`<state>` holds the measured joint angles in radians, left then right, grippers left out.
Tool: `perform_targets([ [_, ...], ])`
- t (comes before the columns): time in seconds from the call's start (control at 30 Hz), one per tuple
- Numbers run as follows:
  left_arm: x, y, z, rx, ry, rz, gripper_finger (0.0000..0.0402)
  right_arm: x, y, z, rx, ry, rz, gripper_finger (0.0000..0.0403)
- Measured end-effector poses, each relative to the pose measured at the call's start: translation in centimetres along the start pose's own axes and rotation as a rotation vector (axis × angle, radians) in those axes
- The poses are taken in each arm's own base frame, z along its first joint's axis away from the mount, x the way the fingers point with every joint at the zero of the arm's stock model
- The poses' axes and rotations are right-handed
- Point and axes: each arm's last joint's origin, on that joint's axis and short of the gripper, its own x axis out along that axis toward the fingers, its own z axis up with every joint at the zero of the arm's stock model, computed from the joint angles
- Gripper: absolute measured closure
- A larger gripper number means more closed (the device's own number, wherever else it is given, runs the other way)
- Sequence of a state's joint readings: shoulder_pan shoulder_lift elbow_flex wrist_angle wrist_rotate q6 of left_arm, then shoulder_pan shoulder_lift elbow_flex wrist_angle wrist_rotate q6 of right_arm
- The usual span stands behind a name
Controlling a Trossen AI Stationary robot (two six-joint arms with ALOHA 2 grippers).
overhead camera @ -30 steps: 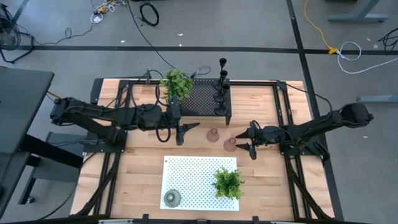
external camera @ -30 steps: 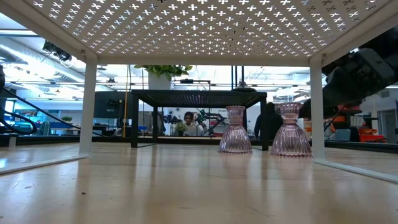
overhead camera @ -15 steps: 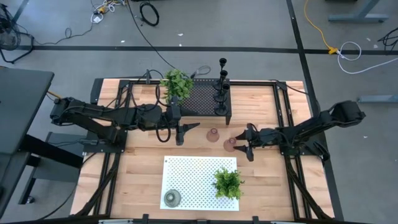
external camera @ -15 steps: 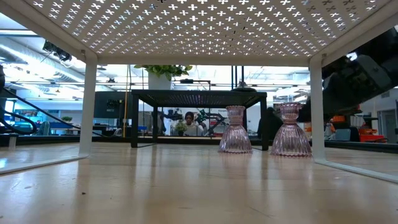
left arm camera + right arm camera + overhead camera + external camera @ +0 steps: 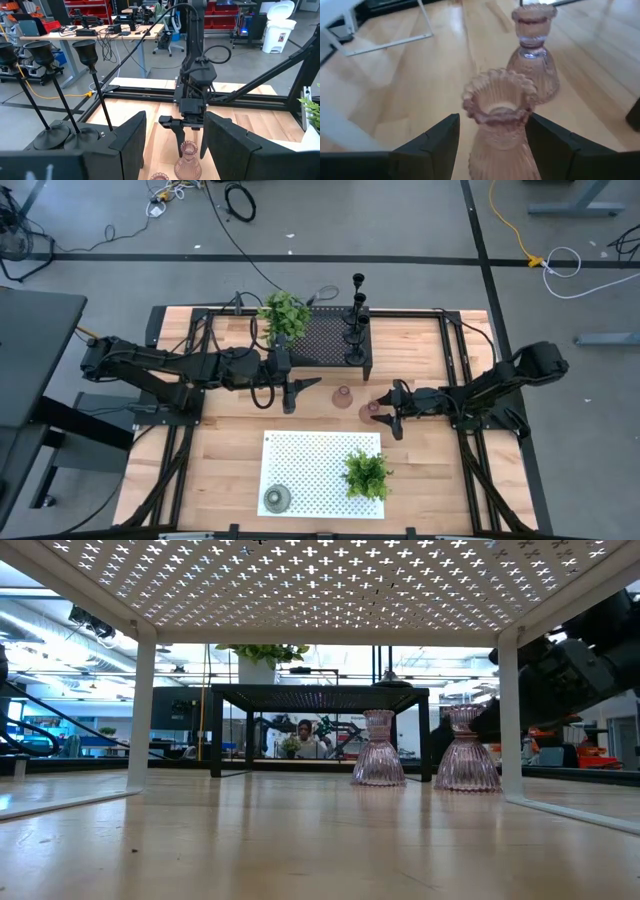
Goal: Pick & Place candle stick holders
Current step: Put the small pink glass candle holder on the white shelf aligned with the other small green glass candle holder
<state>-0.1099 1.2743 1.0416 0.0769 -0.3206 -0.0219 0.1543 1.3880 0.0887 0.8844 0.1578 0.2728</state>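
Two pink glass holders stand on their bases on the table: one (image 5: 342,396), and one nearer the right arm (image 5: 370,410), also in the right wrist view (image 5: 500,107). My right gripper (image 5: 382,411) (image 5: 492,120) is open and level; its fingers (image 5: 427,145) stand on either side of that holder's upper part, with gaps showing. My left gripper (image 5: 303,394) is open and empty, left of the pink holders. Several slim black holders (image 5: 355,320) stand on the black mesh rack (image 5: 325,340). An olive-green holder (image 5: 276,498) sits on the white rack (image 5: 310,455).
One leafy plant (image 5: 285,315) stands at the black rack's left end, another (image 5: 367,472) on the white rack near the table's front. The white rack's legs (image 5: 141,705) stand close in front of the pink holders. People and benches show in the room beyond.
My right gripper has moved level toward the table's left edge, up to the nearer pink holder, so its open fingers now flank it. The holders have not moved.
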Motion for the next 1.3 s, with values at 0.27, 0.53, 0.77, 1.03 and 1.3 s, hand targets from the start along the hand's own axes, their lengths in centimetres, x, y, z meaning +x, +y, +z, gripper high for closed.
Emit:
perform_targets([
  [0.27,0.0,0.0,0.0,0.0,0.0,0.0,0.02,1.2,0.3,0.4,-0.002,0.003,-0.019,0.0263],
  [0.53,0.0,0.0,0.0,0.001,0.004,0.0,0.02,1.4,0.3,0.5,-0.001,0.008,-0.014,0.0315],
  [0.77,0.0,0.0,-0.1,0.003,0.011,0.0,0.02,1.1,0.4,0.7,0.006,0.009,-0.009,0.0315],
  [1.03,0.0,0.0,-0.1,0.003,0.012,0.0,0.02,-0.5,0.4,2.0,0.03,-0.004,-0.004,0.0315],
  [1.3,0.0,0.0,-0.1,0.004,0.013,0.0,0.02,-2.7,0.7,4.4,0.014,-0.157,0.035,0.0315],
])
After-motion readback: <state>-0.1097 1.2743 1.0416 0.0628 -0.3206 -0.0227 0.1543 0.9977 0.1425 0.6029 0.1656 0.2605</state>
